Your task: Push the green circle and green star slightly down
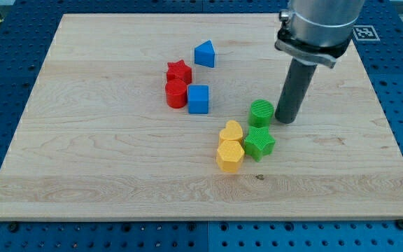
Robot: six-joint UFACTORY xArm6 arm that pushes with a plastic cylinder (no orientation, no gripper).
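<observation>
Resting on the wooden board (82,161), my tip (285,120) sat just to the view's right of the green circle (261,112), close beside it. There was no gripper, only a bare rod, so nothing opened or closed. The green star (259,143) lay directly below the circle, touching the yellow heart (231,131) and yellow hexagon (229,156) on its left. To push well, my tip probably needed to move above the circle, then press straight down gently, so circle nudged star without scattering the yellow blocks. Red and blue blocks sat close together.
</observation>
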